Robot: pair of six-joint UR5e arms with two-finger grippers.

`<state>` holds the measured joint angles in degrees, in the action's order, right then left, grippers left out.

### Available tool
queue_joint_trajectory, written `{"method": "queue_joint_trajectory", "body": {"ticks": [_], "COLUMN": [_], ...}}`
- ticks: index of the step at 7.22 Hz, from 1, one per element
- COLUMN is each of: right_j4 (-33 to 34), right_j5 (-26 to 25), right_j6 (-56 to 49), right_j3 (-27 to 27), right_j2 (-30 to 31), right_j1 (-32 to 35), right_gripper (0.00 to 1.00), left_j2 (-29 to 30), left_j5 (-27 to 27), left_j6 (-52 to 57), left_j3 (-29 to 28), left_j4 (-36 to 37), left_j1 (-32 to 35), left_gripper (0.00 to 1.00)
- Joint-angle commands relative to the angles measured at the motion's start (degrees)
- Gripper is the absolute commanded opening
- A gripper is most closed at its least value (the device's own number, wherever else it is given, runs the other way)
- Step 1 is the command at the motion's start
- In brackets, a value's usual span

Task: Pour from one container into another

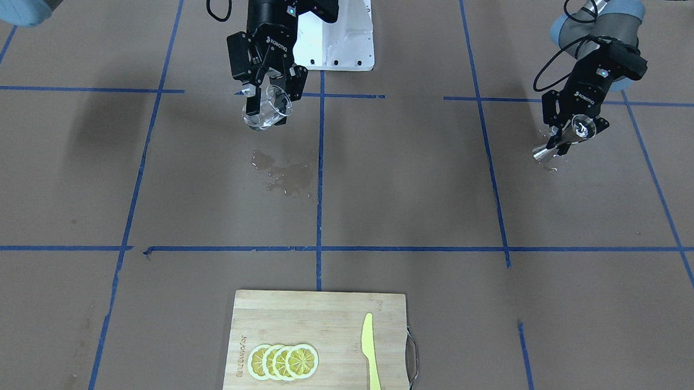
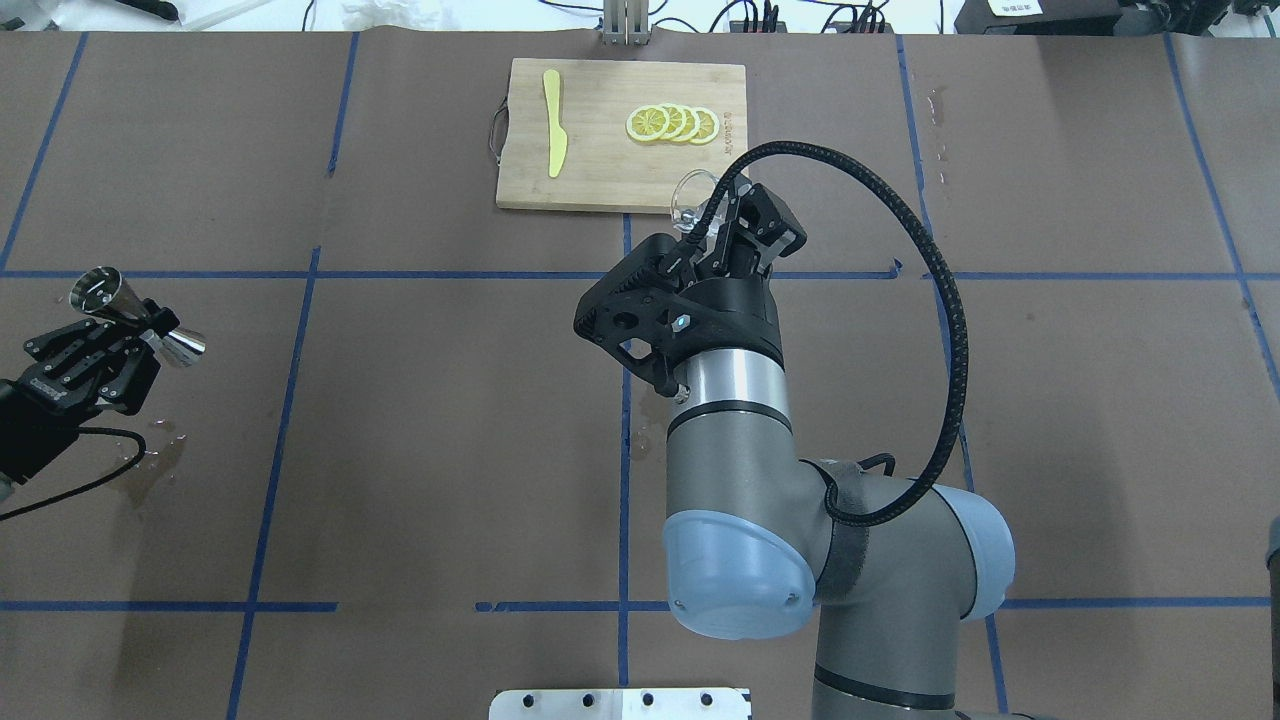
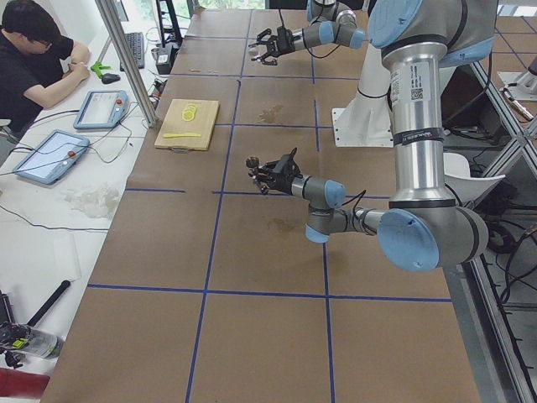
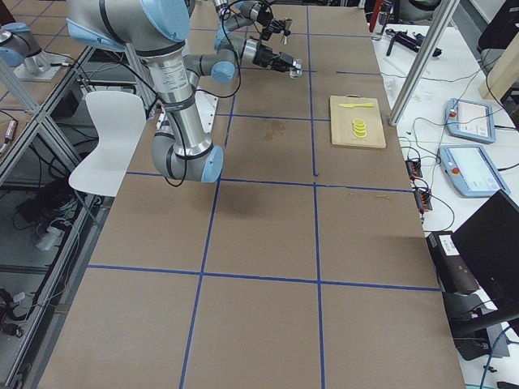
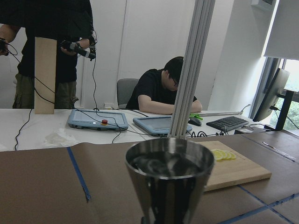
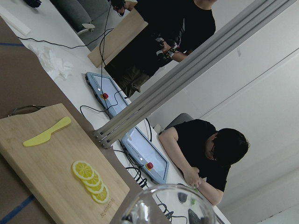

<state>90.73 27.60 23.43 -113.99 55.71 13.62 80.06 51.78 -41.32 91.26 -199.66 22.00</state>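
A steel jigger (image 1: 562,140) hangs above the table, held at its narrow waist by my left gripper (image 1: 567,136), which is shut on it. The overhead view has the jigger (image 2: 100,290) and left gripper (image 2: 148,333) at the far left. In the left wrist view the jigger's upper cup (image 5: 168,179) holds liquid. A clear glass cup (image 1: 267,108) is off the table and looks tilted, with my right gripper (image 1: 267,94) shut on it. From overhead, the glass (image 2: 690,195) peeks out past the right gripper (image 2: 725,215). Its rim (image 6: 163,205) fills the bottom of the right wrist view.
A wet spill (image 1: 287,175) marks the brown paper below the glass, and a smaller wet patch (image 2: 150,450) lies under the left arm. A wooden cutting board (image 1: 319,315) at the far edge carries lemon slices (image 1: 283,361) and a yellow knife (image 1: 370,357). Operators are beyond the table.
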Motion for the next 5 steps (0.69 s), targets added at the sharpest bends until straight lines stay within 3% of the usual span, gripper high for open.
{"method": "queue_joint_trajectory", "body": {"ticks": [1,3,5], "right_j4": [0.0,0.0,0.0], "right_j5": [0.0,0.0,0.0], "right_j6": [0.0,0.0,0.0], "right_j3": [-0.4,-0.4,-0.4], "right_j2": [0.2,0.4,0.4], "right_j1": [0.0,0.0,-0.1], "right_gripper": [0.00,0.00,0.00], "left_j2": [0.1,1.8,1.9], "left_j5": [-14.0,-25.1,-29.5], "left_j6": [0.2,0.6,5.0], "left_j3": [-0.5,-0.5,-2.0], "left_j4": [3.1,8.1,8.0], "left_j1": [-5.2,-9.5,-10.4], "left_gripper": [0.00,0.00,0.00]}}
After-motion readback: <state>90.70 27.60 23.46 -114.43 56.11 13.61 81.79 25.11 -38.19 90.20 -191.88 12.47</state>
